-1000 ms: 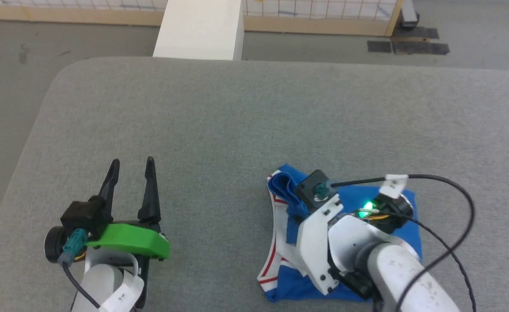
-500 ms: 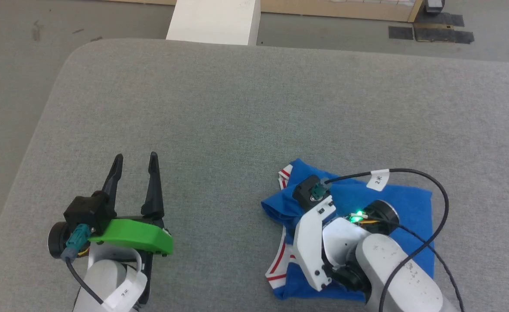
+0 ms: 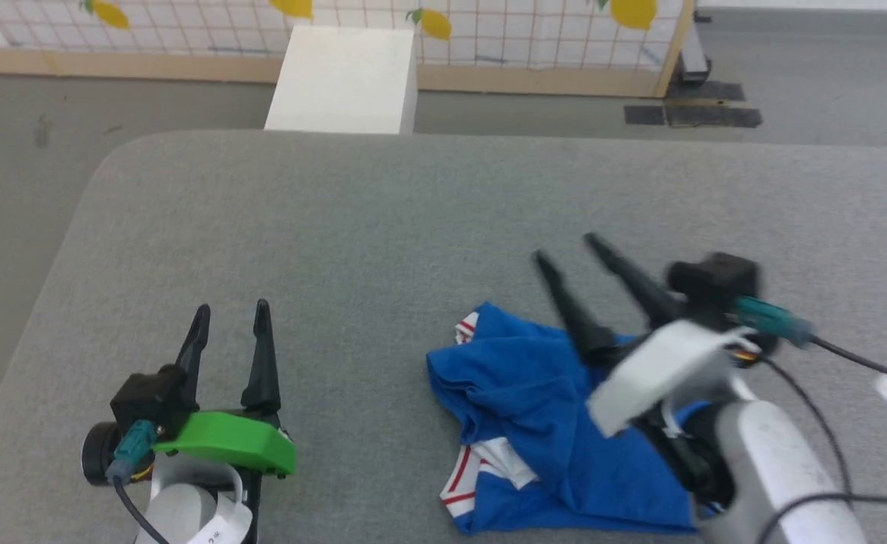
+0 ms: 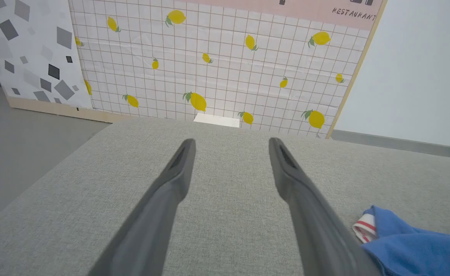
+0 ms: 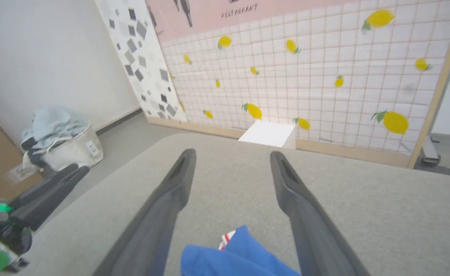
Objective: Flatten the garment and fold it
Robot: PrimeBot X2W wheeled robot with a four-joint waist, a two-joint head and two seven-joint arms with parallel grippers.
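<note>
Risen off the garment [image 3: 534,393], the right gripper [image 3: 564,248] points toward eleven o'clock, jaws apart and empty, likely releasing a fold; left gripper [image 3: 232,307] idles open at eight o'clock.

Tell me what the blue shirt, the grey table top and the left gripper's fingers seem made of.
Garment: soft matte knit cloth, likely jersey; it slumps in loose creases.
Table top: grey woven or felt-like fabric, going by its flecked matte grain.
Left gripper fingers: probably moulded plastic, dark, smooth, dull sheen; could be rubber-coated.
</note>
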